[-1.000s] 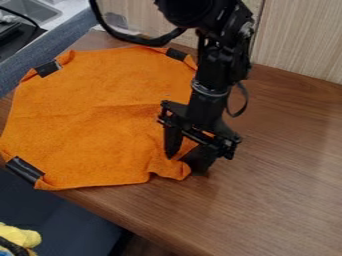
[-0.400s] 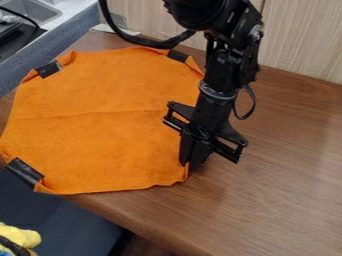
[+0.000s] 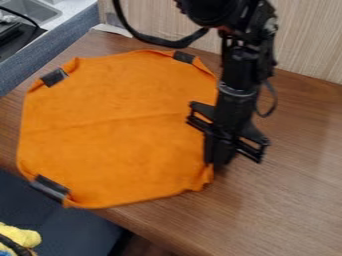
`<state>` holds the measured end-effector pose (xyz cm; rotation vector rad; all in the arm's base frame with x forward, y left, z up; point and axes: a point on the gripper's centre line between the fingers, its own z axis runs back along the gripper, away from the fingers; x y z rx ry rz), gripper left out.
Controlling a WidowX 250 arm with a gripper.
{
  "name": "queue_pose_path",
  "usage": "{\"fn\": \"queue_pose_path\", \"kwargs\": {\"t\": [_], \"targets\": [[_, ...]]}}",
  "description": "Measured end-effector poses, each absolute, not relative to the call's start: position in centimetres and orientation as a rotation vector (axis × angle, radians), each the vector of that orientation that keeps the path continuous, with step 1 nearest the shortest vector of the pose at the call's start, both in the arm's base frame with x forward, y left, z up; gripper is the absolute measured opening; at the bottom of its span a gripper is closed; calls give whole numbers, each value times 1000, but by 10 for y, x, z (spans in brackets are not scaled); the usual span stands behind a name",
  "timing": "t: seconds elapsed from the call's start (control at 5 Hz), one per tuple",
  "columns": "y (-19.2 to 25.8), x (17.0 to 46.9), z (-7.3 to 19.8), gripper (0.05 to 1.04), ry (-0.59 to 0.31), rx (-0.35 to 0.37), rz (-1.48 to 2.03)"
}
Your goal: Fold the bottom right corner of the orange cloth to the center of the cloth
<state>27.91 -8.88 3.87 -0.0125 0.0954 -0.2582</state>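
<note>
Orange cloth (image 3: 120, 130), dark-cornered, faintly creased

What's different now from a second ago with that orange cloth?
The hand has closed on the orange cloth near its lower right corner and moved to the right of the picture. The cloth has slid right and slightly down with it, its bunched folds there mostly smoothed out. The yellow item and the sink stayed put.
</note>
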Motion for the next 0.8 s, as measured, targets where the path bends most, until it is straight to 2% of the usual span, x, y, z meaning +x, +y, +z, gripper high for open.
{"fn": "queue_pose_path", "kwargs": {"t": [0.4,0.8], "targets": [[-88,295,68,68,18,-137,-321],[-24,301,84,68,-11,-221,-227]]}}
